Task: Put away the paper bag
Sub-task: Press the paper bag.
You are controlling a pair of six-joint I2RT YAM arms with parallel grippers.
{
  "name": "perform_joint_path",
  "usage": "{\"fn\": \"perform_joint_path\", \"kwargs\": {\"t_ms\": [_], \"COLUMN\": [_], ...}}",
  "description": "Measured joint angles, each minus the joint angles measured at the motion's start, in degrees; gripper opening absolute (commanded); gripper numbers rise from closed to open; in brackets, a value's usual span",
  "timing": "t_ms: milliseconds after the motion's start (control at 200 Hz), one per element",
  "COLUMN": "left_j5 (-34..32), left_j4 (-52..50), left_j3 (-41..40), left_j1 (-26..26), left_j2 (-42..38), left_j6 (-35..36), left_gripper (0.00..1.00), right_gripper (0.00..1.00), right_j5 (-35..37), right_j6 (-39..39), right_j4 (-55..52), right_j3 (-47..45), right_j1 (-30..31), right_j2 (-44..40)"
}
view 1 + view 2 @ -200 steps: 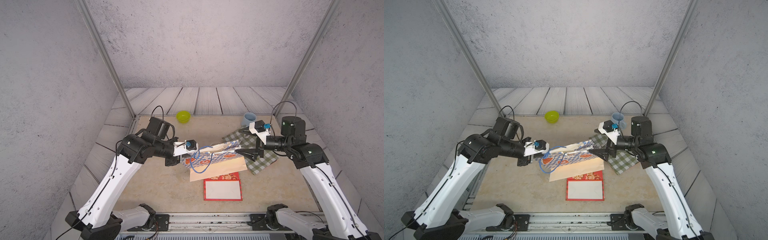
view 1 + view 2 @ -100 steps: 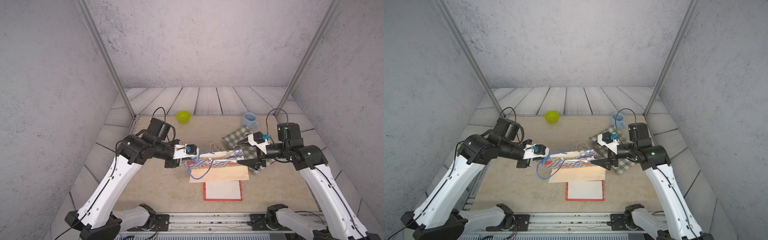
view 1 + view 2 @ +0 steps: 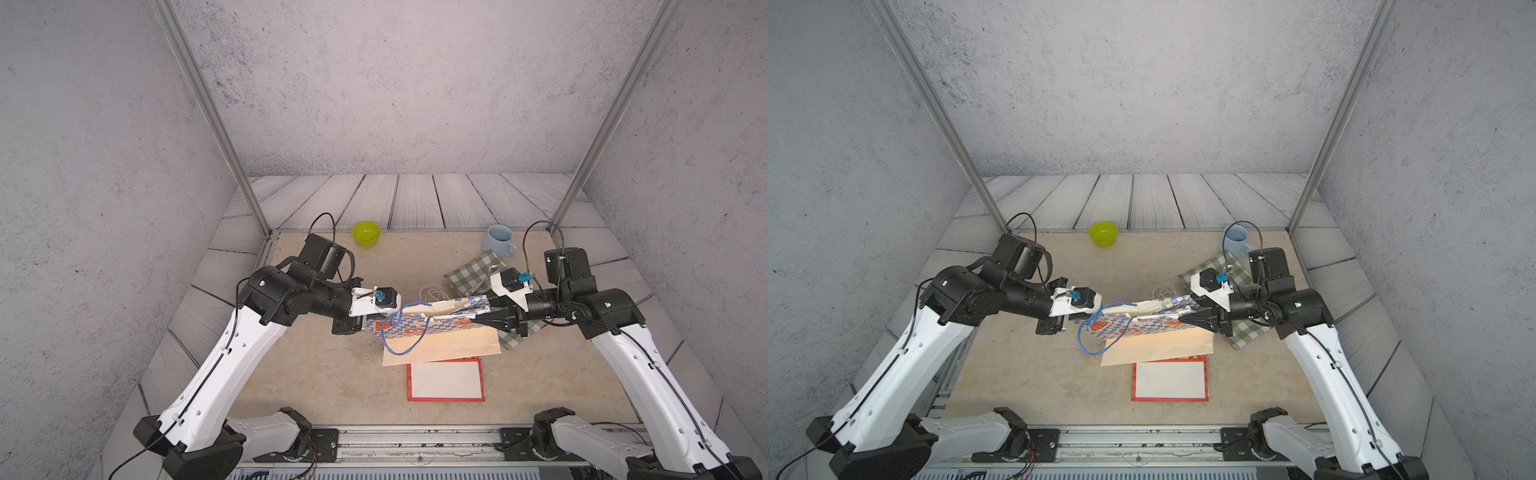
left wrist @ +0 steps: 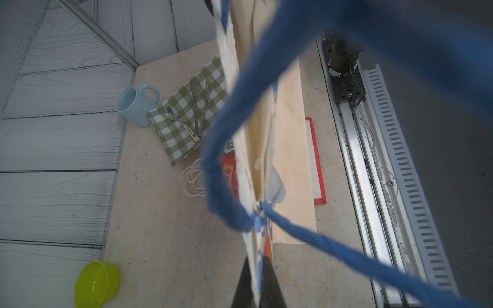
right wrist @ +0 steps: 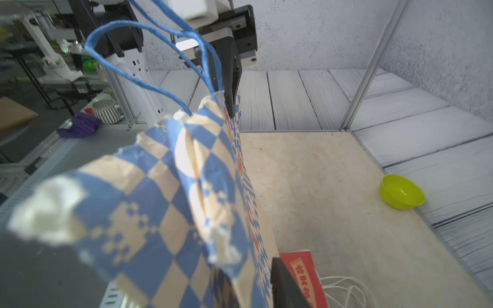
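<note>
Over the bench (image 3: 316,374) we see the paper bag (image 3: 428,326) stretched edge-up between both arms. The left gripper (image 4: 257,282) jaws pinch one end. The right gripper (image 3: 477,322) straddles the other, still closing and not yet gripping.

Near end of paper bag (image 5: 149,202) blurred in right wrist view; blue handle (image 4: 256,80) blurred, masking much of left wrist view; red envelope (image 3: 446,380) partly under tan sheet (image 3: 444,347)
</note>
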Motion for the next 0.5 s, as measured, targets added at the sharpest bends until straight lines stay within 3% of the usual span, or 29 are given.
{"fn": "perform_joint_path", "kwargs": {"t_ms": [210,230,285,360,380,405,420,500], "left_j5": [-0.66,-0.76,-1.27,-1.79,-1.97,-2.16,-2.21,-1.62], "left_j4": [0.15,0.28,1.14,4.04,5.03,6.62,7.37,12.48], "left_j3": [0.13,0.13,0.0,-1.44,-2.14,-3.34,-4.0,-8.66], "left_j1": [0.0,0.0,0.0,0.02,0.09,0.35,0.48,2.64], "left_j2": [0.31,0.31,0.15,-0.9,-1.38,-2.29,-2.82,-6.82], "left_j6": [-1.44,-1.75,-2.86,-5.25,-5.97,-7.08,-7.76,-11.67], "left_gripper": [0.0,0.08,0.48,0.71,0.82,0.88,0.99,0.99], "right_gripper": [0.0,0.0,0.0,0.0,0.0,0.0,0.0,0.0], "right_j5": [-0.04,-0.02,-0.04,-0.04,0.0,0.02,0.02,0.0], "right_j6": [0.9,0.98,1.38,2.29,2.62,3.08,3.41,5.11], "right_j4": [0.94,1.18,1.68,3.21,3.69,4.2,4.57,6.4], "right_j3": [-0.02,-0.04,-0.24,-0.85,-1.09,-1.38,-1.55,-2.05], "right_j1": [0.07,0.07,0.07,0.07,0.07,0.07,0.07,0.04], "right_j2": [0.0,0.0,-0.02,-0.2,-0.33,-0.46,-0.55,-1.11]}}
